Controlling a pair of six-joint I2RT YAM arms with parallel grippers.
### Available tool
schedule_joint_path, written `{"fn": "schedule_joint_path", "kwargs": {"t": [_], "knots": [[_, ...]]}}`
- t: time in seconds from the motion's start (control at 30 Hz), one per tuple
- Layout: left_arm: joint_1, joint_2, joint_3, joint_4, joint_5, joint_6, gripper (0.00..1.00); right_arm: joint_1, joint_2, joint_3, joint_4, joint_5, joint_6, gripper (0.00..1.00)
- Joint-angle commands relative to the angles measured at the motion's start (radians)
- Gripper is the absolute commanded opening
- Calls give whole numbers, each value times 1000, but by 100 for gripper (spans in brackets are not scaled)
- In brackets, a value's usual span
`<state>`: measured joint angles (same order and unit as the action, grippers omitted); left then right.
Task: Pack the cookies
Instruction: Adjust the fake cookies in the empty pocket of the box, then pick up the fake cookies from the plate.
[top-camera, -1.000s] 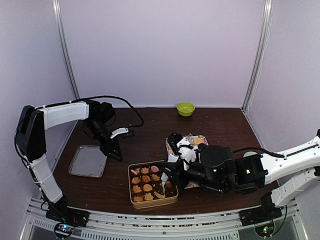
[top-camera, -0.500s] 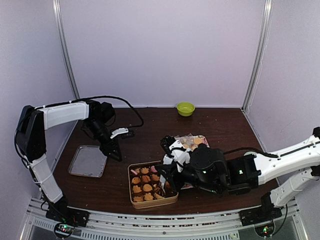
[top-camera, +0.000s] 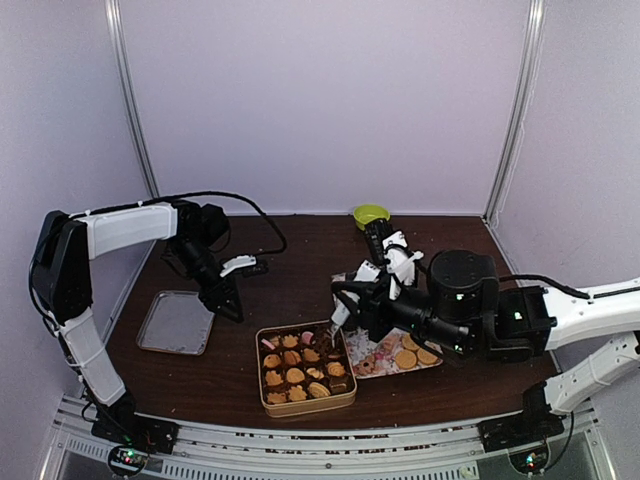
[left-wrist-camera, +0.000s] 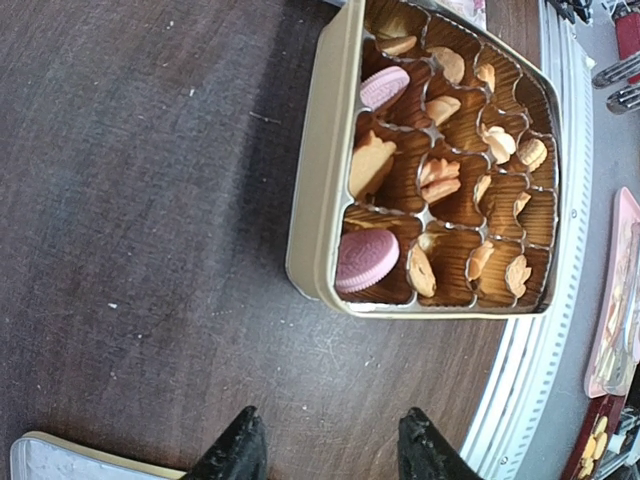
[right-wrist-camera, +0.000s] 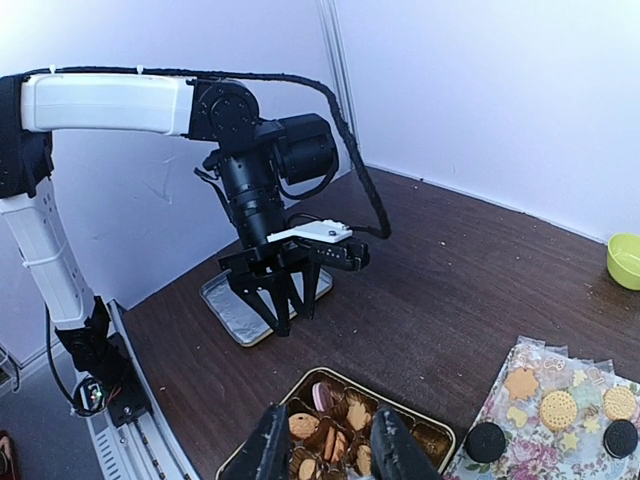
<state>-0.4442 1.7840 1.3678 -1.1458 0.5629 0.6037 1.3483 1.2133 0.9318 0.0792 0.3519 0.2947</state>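
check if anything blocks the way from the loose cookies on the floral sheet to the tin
Nothing visible does. The cookies lie on the sheet directly beside the tin, whose top is uncovered. The right gripper hangs above the sheet with the tips of its tongs over the tin.

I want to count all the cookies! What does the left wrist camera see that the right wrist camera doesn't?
Only the left wrist camera looks right into the tin from close up, so you can see the cookies cup by cup, two of them pink. Only the right wrist camera shows the green bowl, the flowery sheet with loose cookies on it, and the long left arm. Both show the tin, the dark table, the silver tray and the open left gripper.
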Motion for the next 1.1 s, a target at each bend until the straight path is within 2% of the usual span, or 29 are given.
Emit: {"fn": "schedule_joint_path", "kwargs": {"t": [0.0,0.17,0.3,0.43,0.73,0.87,1.07], "knots": [[28,-21,17,-7,8,7,47,-45,-3,-15,46,2,-21,26],[56,-35,16,-13,-1,1,50,-188,9,-17,85,25,-68,27],[76,-49,9,-15,-10,-5,52,-320,76,17,123,-2,-120,28],[90,-53,4,-15,-17,-8,54,-397,181,73,165,-34,-154,33],[108,-67,-10,-12,-13,-12,58,-479,389,193,246,-119,-145,38],[113,-70,-10,-10,-17,-14,71,-495,447,225,266,-137,-135,38],[118,-77,-13,-7,-16,-18,74,-513,514,249,286,-148,-139,38]]}}
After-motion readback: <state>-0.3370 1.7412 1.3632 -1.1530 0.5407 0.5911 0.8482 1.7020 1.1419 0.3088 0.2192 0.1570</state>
